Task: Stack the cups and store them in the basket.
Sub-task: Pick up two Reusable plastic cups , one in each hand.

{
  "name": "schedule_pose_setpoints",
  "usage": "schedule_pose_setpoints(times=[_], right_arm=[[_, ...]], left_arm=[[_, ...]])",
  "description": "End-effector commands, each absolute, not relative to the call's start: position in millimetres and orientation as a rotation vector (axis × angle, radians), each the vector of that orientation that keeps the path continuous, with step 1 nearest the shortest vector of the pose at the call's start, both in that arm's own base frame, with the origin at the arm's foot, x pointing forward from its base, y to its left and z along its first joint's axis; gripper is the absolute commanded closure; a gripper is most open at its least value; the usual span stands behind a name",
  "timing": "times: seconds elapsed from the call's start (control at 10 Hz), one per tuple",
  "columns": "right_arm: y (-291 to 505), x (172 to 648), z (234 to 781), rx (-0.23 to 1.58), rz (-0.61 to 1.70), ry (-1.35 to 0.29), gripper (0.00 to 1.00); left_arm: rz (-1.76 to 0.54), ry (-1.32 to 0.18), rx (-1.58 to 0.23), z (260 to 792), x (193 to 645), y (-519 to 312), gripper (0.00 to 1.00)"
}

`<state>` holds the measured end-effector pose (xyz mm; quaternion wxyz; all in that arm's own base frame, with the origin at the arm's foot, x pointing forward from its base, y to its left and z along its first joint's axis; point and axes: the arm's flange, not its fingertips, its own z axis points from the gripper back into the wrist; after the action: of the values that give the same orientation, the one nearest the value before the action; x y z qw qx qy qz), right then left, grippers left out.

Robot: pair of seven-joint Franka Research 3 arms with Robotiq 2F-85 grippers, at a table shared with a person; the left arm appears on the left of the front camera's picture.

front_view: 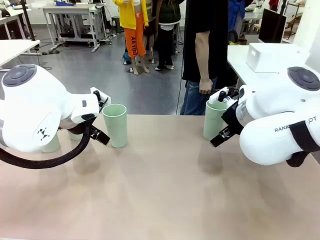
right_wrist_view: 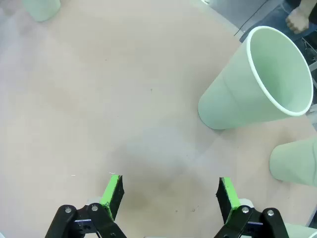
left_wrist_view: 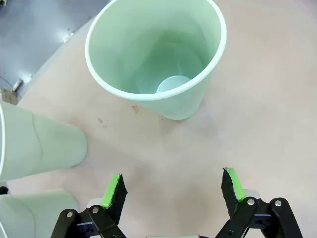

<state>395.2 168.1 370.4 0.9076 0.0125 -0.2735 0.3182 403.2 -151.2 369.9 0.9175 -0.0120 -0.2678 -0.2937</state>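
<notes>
An upright pale green cup (left_wrist_view: pixel 156 54) stands just ahead of my left gripper (left_wrist_view: pixel 172 186), which hangs open above the table with nothing between its fingers. The same cup (front_view: pixel 115 125) shows beside the left arm in the front view. Two more cups (left_wrist_view: pixel 37 146) (left_wrist_view: pixel 34 213) stand to the gripper's left, apart from it. My right gripper (right_wrist_view: pixel 170 191) is open and empty over bare table. A cup (right_wrist_view: pixel 252 82) stands ahead and to its right, and shows by the right arm at the far edge as the cup (front_view: pixel 214 119). Another cup (right_wrist_view: pixel 294 161) stands near it, and one more cup (right_wrist_view: pixel 42 9) far off. The basket is out of view.
A person (front_view: pixel 205 50) stands at the table's far side, one hand (front_view: pixel 205 86) hanging near the right-hand cup. A white box (front_view: pixel 270 56) sits on a separate white table at the back right. The tan tabletop (front_view: pixel 165 190) is bare between the arms.
</notes>
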Motion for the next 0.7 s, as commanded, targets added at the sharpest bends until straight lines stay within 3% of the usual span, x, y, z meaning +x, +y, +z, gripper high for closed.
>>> schedule_pose_setpoints(times=[0.0, 0.6], right_arm=[[168.1, 395.2, 370.5, 0.026, 0.657, -0.565, 0.00], [168.1, 395.2, 370.5, 0.026, 0.657, -0.565, 0.00]], left_arm=[[-0.604, -0.551, -0.025, 370.1, 403.2, -151.3, 0.00], [-0.604, -0.551, -0.025, 370.1, 403.2, -151.3, 0.00]])
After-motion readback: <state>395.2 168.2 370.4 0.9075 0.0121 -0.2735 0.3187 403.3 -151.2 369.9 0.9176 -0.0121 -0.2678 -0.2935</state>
